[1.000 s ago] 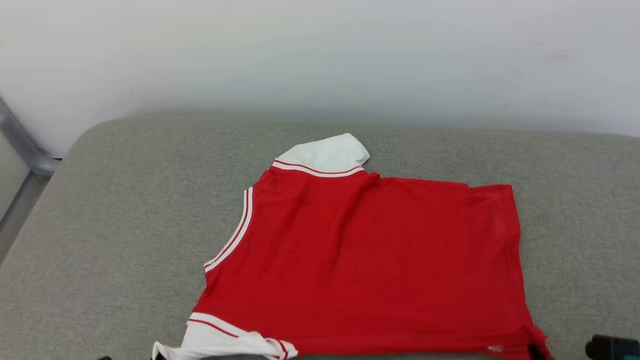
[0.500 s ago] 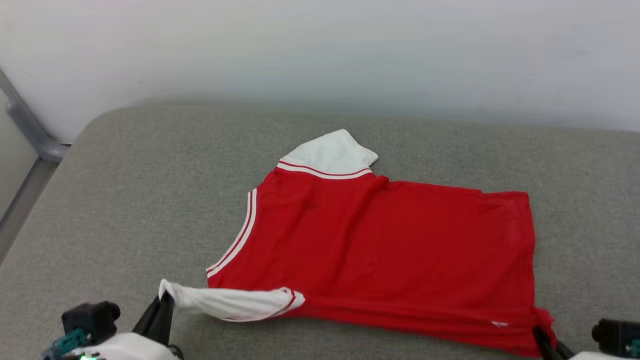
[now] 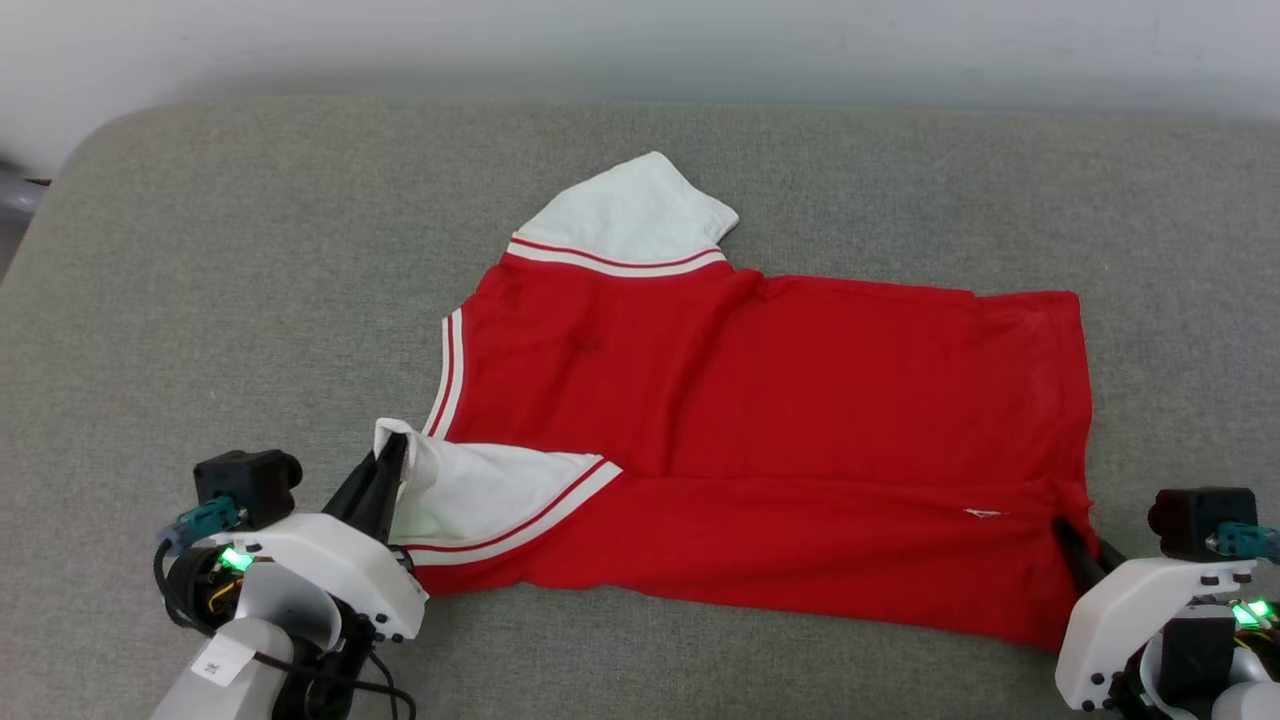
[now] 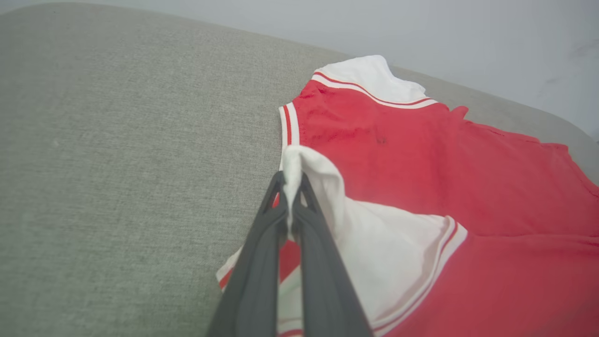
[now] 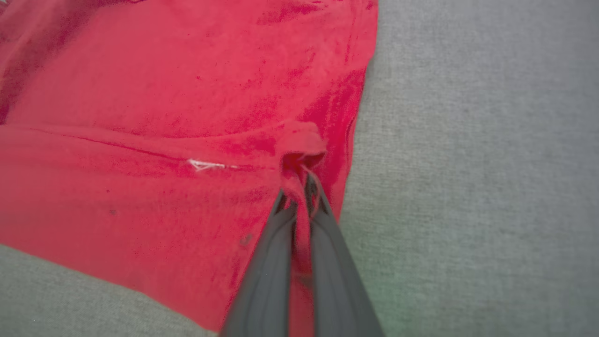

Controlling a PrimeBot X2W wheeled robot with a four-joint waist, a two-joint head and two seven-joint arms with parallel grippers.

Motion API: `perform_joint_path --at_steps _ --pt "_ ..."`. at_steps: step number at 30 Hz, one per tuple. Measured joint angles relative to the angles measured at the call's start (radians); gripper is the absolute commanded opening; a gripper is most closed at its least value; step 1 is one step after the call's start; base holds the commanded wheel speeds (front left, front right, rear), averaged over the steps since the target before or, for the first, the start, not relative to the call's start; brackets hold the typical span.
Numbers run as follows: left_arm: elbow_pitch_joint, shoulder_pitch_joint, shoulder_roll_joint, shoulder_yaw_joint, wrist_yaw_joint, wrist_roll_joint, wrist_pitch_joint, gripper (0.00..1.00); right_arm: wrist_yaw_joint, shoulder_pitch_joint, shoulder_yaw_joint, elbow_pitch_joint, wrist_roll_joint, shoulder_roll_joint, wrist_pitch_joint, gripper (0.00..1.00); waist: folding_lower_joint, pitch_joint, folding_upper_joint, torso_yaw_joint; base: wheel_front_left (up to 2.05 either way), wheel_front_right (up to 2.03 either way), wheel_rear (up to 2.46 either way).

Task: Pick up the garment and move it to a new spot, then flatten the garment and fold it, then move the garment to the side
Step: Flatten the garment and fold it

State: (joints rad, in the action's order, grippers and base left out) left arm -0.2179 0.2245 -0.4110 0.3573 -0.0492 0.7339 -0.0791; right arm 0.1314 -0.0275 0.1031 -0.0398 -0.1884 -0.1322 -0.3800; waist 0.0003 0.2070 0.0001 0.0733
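The garment [image 3: 780,400], a red jersey with white sleeves and striped trim, lies back-up on the grey cushion. Its near edge is lifted and folded over toward the far side. My left gripper [image 3: 385,465] is shut on the near white sleeve [image 3: 470,495], pinching its tip; the left wrist view shows that sleeve [image 4: 299,168] clamped between the dark fingers [image 4: 262,252]. At the lower right, my right gripper [image 3: 1068,532] is shut on the red hem corner, and the right wrist view shows bunched red cloth [image 5: 302,150] held at the fingertips [image 5: 299,196]. The far sleeve [image 3: 630,210] lies flat.
The grey cushion [image 3: 220,300] extends well to the left and right of the garment. A pale wall [image 3: 640,40] runs along its far edge. A grey metal bar end [image 3: 15,190] shows at the far left.
The camera has tilted down. Both grippers have come into view and carried the near edge of the garment away from me, so the near sleeve and hem now fold over the red body.
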Motion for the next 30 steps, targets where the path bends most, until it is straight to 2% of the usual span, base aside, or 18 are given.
perform_joint_path --at_steps 6,8,9,10,11,12,13,17,18,24,27,30 --pt "-0.142 0.073 0.031 0.026 0.054 0.013 0.007 0.00 0.000 -0.041 -0.026 -0.082 0.005 0.000 0.021 0.00 0.0000 0.054 0.0000 -0.013 0.00 0.00 0.00" --pt "-0.180 0.088 0.039 0.033 0.069 0.019 0.015 0.00 0.000 -0.057 -0.035 -0.101 0.005 -0.001 0.037 0.14 0.0000 0.063 0.0000 -0.020 0.00 0.00 0.00" --pt "-0.198 0.094 0.042 0.035 0.078 0.025 0.020 0.00 0.000 -0.059 -0.038 -0.111 0.004 -0.001 0.043 0.25 -0.0001 0.065 0.0000 -0.023 0.00 0.00 0.00" --pt "-0.210 0.100 0.046 0.036 0.085 0.033 0.025 0.09 0.000 -0.062 -0.041 -0.121 0.003 -0.002 0.048 0.40 0.0000 0.067 0.0000 -0.025 0.00 0.00 0.00" --pt "-0.223 0.105 0.047 0.037 0.090 0.037 0.025 0.35 0.000 -0.068 -0.043 -0.129 0.002 -0.002 0.055 0.95 -0.0001 0.067 0.0000 -0.027 0.00 0.00 0.00" --pt "-0.233 0.111 0.047 0.038 0.093 0.037 0.025 0.60 0.000 -0.072 -0.045 -0.137 -0.004 -0.002 0.059 1.00 -0.0001 0.067 0.0000 -0.028 0.00 0.00 0.00" --pt "-0.242 0.115 0.048 0.038 0.095 0.038 0.025 1.00 0.000 -0.073 -0.051 -0.140 -0.005 -0.004 0.073 1.00 -0.0001 0.064 0.0000 -0.028 0.00 0.00 0.00" --pt "-0.271 0.119 0.046 0.030 0.098 0.047 0.017 1.00 0.000 -0.075 -0.063 -0.135 -0.022 0.000 0.164 1.00 -0.0001 0.046 0.0000 -0.037 0.00 0.00 0.00" --pt "-0.284 0.116 0.037 0.023 0.087 0.050 0.014 1.00 0.000 -0.065 -0.060 -0.122 -0.033 0.011 0.238 1.00 -0.0002 0.020 0.0000 -0.044 0.00 0.00 0.00" --pt "-0.284 0.086 -0.005 0.014 0.065 0.062 0.061 1.00 0.000 -0.026 -0.058 -0.086 -0.026 0.032 0.320 1.00 -0.0002 -0.038 0.0000 -0.061 0.00 0.00 0.00" --pt "-0.262 0.079 -0.038 0.015 0.053 0.074 0.132 1.00 0.000 0.001 -0.053 -0.070 -0.024 0.043 0.330 1.00 -0.0003 -0.067 0.0000 -0.069 0.00 0.00 0.00" --pt "-0.216 0.063 -0.077 0.024 0.047 0.106 0.258 1.00 0.000 0.021 -0.045 -0.052 -0.024 0.050 0.329 1.00 -0.0003 -0.094 0.0000 -0.074 0.00 0.00 0.00"
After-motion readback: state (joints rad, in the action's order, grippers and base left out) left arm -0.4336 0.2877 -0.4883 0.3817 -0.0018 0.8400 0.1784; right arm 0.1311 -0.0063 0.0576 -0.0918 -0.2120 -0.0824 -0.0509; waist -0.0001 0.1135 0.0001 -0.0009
